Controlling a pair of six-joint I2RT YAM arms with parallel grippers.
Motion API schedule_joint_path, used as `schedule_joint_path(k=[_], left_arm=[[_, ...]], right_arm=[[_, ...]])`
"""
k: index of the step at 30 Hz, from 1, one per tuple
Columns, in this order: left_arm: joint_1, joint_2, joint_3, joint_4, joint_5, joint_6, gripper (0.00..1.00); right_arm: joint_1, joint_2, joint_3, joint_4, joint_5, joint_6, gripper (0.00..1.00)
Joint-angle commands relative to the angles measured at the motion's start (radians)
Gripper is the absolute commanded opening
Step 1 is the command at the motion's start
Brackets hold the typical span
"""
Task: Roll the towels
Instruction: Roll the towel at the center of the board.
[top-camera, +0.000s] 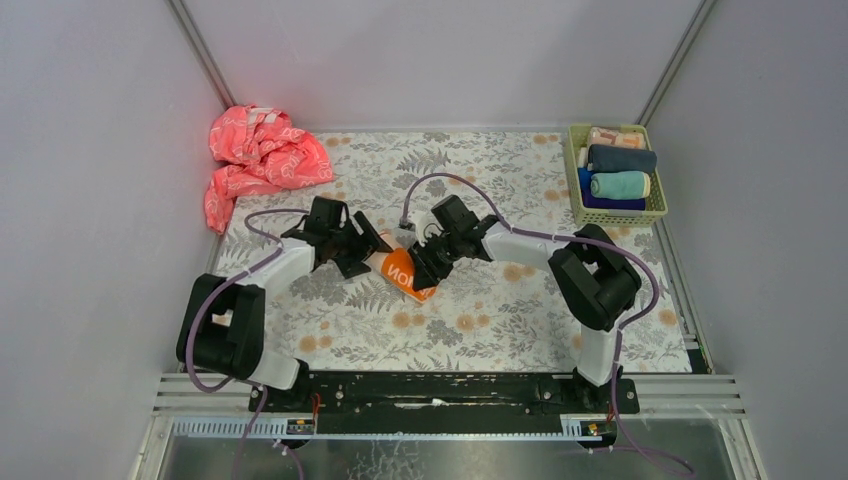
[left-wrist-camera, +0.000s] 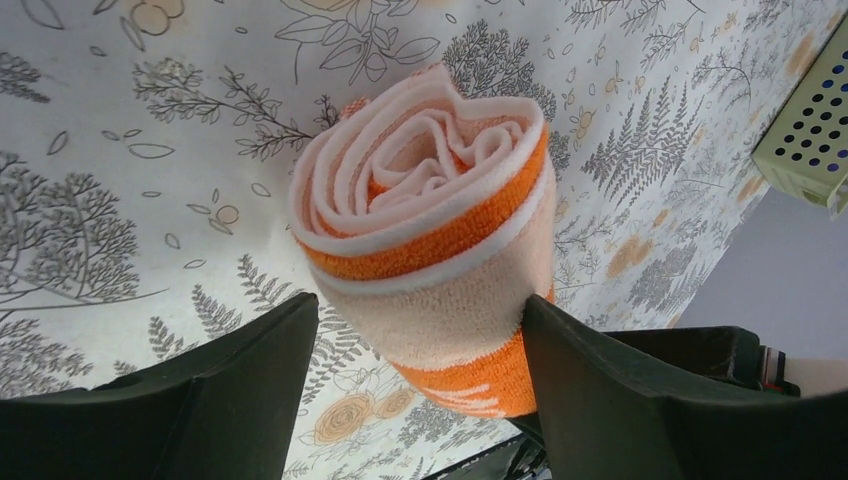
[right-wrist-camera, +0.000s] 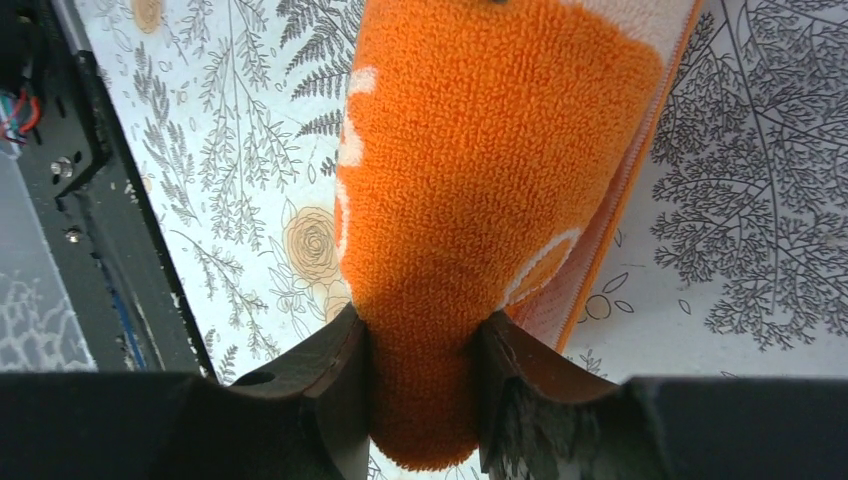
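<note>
Orange and pale peach terry, wound into a tight roll, lies near the middle of the flower-printed surface (top-camera: 500, 320): this is the orange towel (top-camera: 405, 272), set slantwise between the two arms, with white lettering showing on its upper side. The left wrist view looks into one end of the roll (left-wrist-camera: 430, 200), where the peach and white layers spiral inward under an orange band. The left pincer (top-camera: 370, 254) stands released around that end, its two dark fingers (left-wrist-camera: 230, 390) spread to either side; the one on the left of that view is clearly apart from the cloth, while the other sits against it or just beside it. The right pincer (top-camera: 425, 262) is clenched on the other end of the towel: in its own view the fingers (right-wrist-camera: 330, 380) press into the orange pile (right-wrist-camera: 480, 180) from both sides and pinch it narrow. In the far right corner a pale green perforated basket (top-camera: 575, 175) holds several rolled towels, among them the mint-teal towel (top-camera: 620, 185), lying just in front of a dark grey-blue roll (top-camera: 622, 158). A crumpled pink cloth (top-camera: 260, 155) with white markings lies heaped at the far left corner, well apart from both arms.
</note>
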Motion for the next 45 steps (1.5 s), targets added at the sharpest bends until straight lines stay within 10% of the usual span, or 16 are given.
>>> schedule_joint_path(k=[1,7,20,45], left_arm=[[-0.02,0.053,0.008,0.086,0.002,-0.017,0.74],[-0.027,0.151,-0.024,0.118,-0.049,-0.013,0.71],[-0.043,0.186,-0.102,0.116,-0.113,0.019,0.6],[-0.065,0.17,-0.153,0.181,-0.091,-0.012,0.6]], right_arm=[[0.002,0.064,-0.041,-0.089,-0.116,0.04,0.29],[0.003,0.073,-0.032,-0.098,-0.057,0.062,0.3],[0.108,-0.145,0.049,-0.138,0.508,0.051,0.85],[0.18,0.228,0.269,-0.157,0.493,0.055,0.9]])
